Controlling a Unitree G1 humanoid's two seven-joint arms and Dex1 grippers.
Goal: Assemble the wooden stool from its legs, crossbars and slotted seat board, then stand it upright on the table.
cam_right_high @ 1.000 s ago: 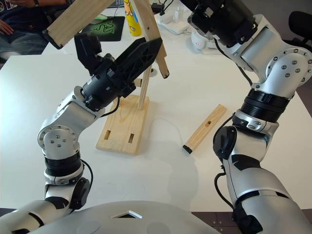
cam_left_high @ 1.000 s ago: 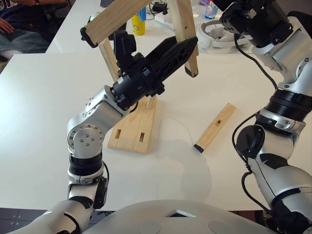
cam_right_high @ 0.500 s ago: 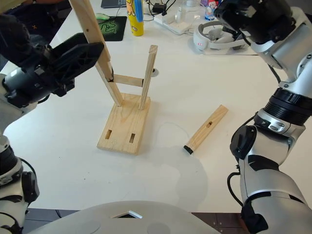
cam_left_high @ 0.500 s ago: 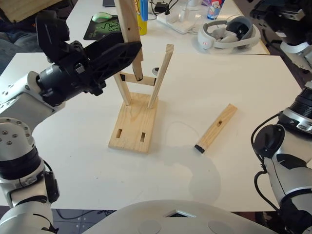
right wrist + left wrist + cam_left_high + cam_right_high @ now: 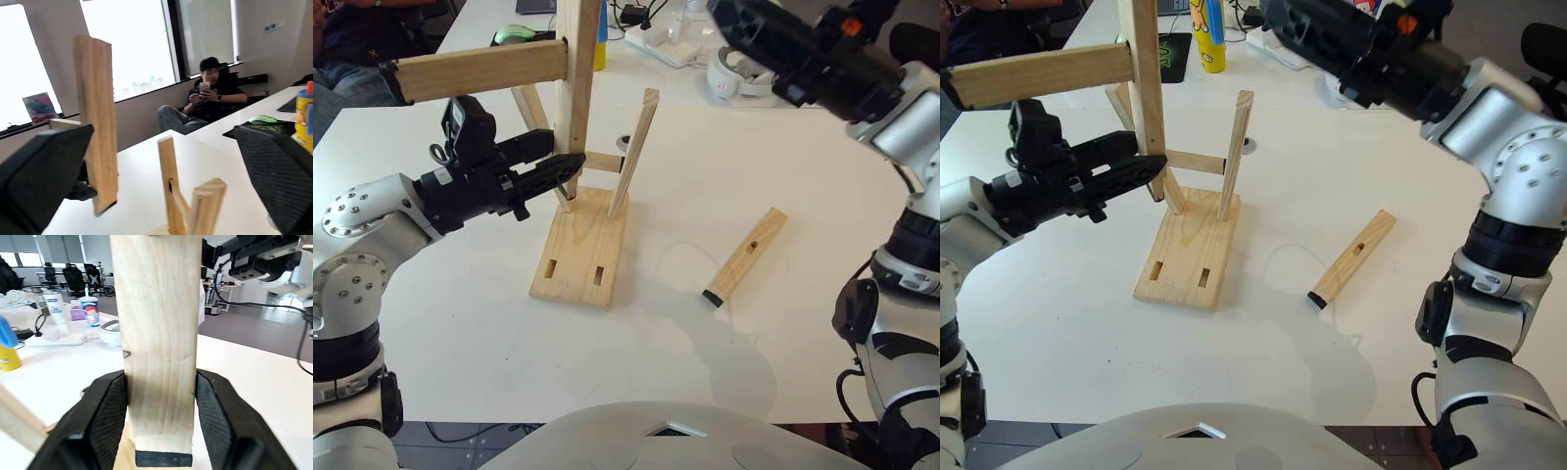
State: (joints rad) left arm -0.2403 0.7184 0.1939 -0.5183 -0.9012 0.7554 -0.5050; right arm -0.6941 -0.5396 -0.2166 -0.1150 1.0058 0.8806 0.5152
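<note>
The slotted seat board (image 5: 570, 264) lies flat on the white table (image 5: 431, 294). Two legs (image 5: 636, 147) stand in its far slots, joined by a crossbar (image 5: 604, 162). My left gripper (image 5: 570, 168) is shut on the lower end of an upright wooden leg (image 5: 576, 88), well above the board. A second capped piece (image 5: 475, 69) sticks out from that leg at a right angle. In the left wrist view the fingers (image 5: 105, 416) press both sides of the leg (image 5: 159, 342). My right gripper (image 5: 1298, 29) hangs open high over the far side. A loose leg (image 5: 747, 255) lies to the right.
At the table's far edge stand a yellow bottle (image 5: 1209, 39), a white headset (image 5: 744, 78), a power strip (image 5: 671, 44) and a mouse on a dark mat (image 5: 509, 37). Bare table spreads in front of the board and to its left.
My left gripper swung left and then down, turning the held leg upright beside the standing legs. My right arm came in from the right, high over the table's far side.
</note>
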